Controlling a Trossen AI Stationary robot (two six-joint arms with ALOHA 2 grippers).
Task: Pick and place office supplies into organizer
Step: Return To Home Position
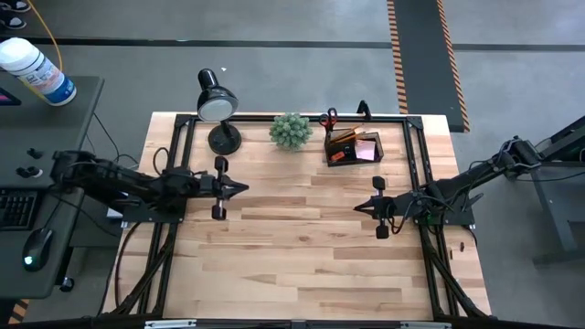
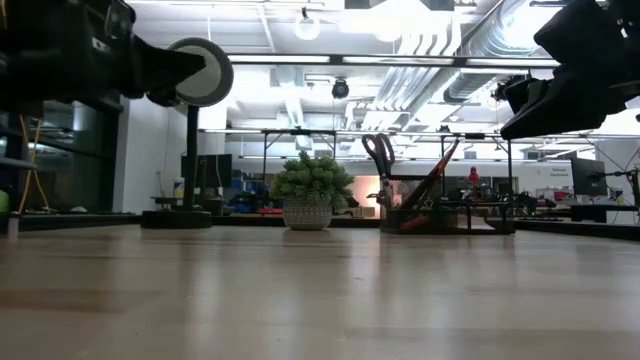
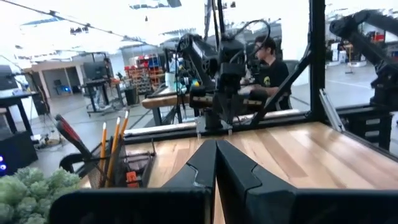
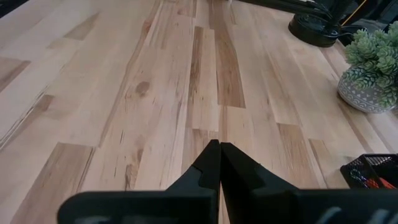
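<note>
The black organizer (image 1: 355,146) stands at the table's far side, right of the middle. In it are red-handled scissors (image 1: 329,117), orange pencils (image 3: 115,142) standing upright, and a pink sticky-note pad (image 1: 367,148). My left gripper (image 1: 245,188) hovers shut over the table's left half and points toward the right edge. It is well clear of the organizer. My right gripper (image 1: 356,206) hovers shut over the right half, pointing left and slightly down at bare wood (image 4: 219,146). Neither has anything between its fingers.
A black desk lamp (image 1: 218,105) and a green potted plant (image 1: 291,130) stand at the far edge, left of the organizer. A person (image 3: 270,62) sits in the room beyond the table. Bare wood (image 1: 302,256) spreads across the middle and near side.
</note>
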